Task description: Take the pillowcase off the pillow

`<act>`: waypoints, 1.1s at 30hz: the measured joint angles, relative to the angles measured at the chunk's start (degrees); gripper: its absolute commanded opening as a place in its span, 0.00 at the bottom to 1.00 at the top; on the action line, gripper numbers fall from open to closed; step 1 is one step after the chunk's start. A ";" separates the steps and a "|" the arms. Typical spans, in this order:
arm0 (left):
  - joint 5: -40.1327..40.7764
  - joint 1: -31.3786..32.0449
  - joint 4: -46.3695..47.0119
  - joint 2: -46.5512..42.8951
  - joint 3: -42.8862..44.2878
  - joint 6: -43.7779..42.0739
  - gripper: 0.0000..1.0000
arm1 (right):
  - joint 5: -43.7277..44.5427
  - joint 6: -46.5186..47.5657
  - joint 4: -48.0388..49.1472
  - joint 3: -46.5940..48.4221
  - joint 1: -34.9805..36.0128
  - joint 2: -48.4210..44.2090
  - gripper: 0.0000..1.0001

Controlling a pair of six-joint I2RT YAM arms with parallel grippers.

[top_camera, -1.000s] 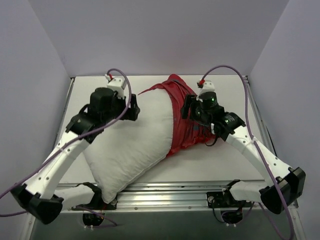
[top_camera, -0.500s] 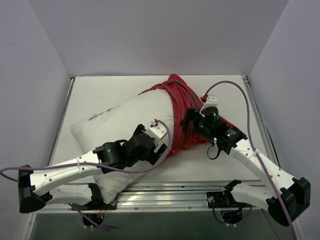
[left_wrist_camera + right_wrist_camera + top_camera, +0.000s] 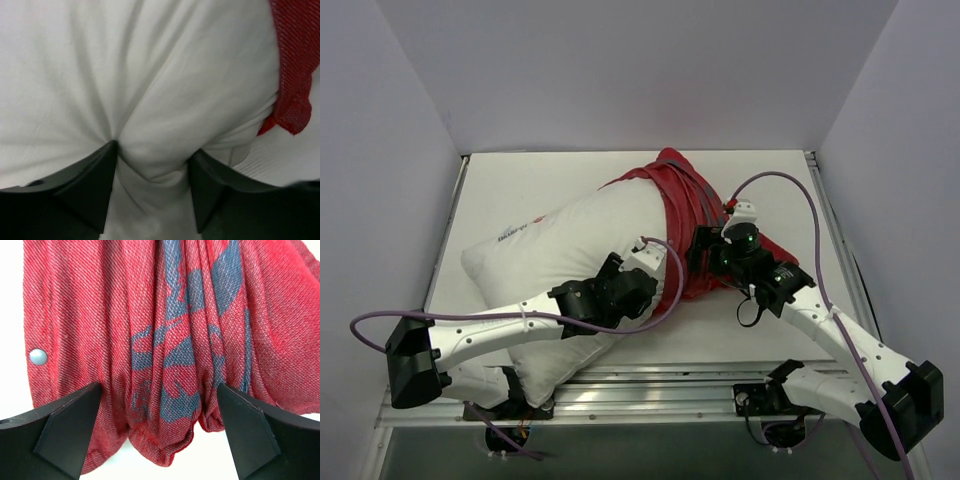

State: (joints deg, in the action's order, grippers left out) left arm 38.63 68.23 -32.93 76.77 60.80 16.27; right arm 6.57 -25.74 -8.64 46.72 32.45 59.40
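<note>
The white pillow (image 3: pixel 555 255) lies slantwise across the table, its right end still inside the red pillowcase (image 3: pixel 678 205), which is bunched up there. My left gripper (image 3: pixel 648 290) presses into the pillow just left of the red edge. In the left wrist view (image 3: pixel 154 165) a plump fold of the pillow (image 3: pixel 150 75) is squeezed between its fingers, with the pillowcase edge (image 3: pixel 295 65) at the right. My right gripper (image 3: pixel 702 256) is open on the bunched cloth. In the right wrist view (image 3: pixel 159 390) its fingers straddle the pillowcase folds (image 3: pixel 165 315) without clamping them.
The white table (image 3: pixel 520 190) is walled on the left, back and right. A metal rail (image 3: pixel 680 385) runs along its near edge. A grey snap button (image 3: pixel 38 356) sits on the pillowcase hem. The pillow's near corner overhangs the rail by the left arm's base.
My left arm swung from the pillow's far side over to its near right part and settled on it. The pillow stayed much as it was. My right gripper slid slightly nearer along the red cloth.
</note>
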 measured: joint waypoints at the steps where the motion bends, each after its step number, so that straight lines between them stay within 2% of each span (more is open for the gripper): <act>1: 0.22 -0.31 0.20 0.02 -0.24 0.57 0.45 | -0.11 -0.02 0.20 -0.44 0.00 -0.04 0.95; 5: 0.02 -1.88 2.51 -0.74 -2.25 2.78 0.03 | -1.55 -0.44 1.42 -2.12 0.00 -0.28 0.95; 12: -3.08 -4.70 4.11 -3.21 -3.26 3.17 0.02 | -3.96 -2.16 2.82 -5.22 0.00 -1.22 0.96; 15: -3.65 -6.16 4.02 -3.96 -3.26 2.99 0.02 | -4.94 -2.80 3.72 -6.49 0.00 -1.20 0.91; 17: -4.09 -7.52 3.96 -4.61 -3.26 2.84 0.02 | -5.90 -3.10 4.20 -7.41 0.00 -0.90 0.79; 18: -4.35 -8.26 3.87 -4.90 -3.26 2.78 0.02 | -6.01 -3.19 4.44 -7.76 0.00 -0.66 0.64; 20: -4.83 -9.79 3.58 -5.42 -3.23 2.71 0.02 | -5.90 -3.30 4.59 -8.00 -0.07 -0.17 0.42; 21: -5.05 -10.75 3.41 -5.64 -3.21 2.67 0.02 | -5.84 -3.39 4.61 -8.00 -0.28 0.02 0.18; 23: -6.01 -13.16 3.15 -5.97 -3.08 2.60 0.02 | -5.88 -3.63 4.66 -8.00 -1.38 0.39 0.01; 26: -8.33 -17.75 2.43 -6.05 -1.77 2.73 0.02 | -7.87 -4.55 4.72 -7.82 -6.03 0.79 0.00; 33: -14.71 -28.39 1.92 -6.25 3.45 3.17 0.02 | -16.59 -7.67 3.67 -1.97 -21.84 0.66 0.00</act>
State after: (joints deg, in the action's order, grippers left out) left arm 23.92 39.83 -31.00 70.52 64.25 19.44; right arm -10.02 -33.41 -4.97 44.75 10.61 60.05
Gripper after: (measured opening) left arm 0.050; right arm 0.065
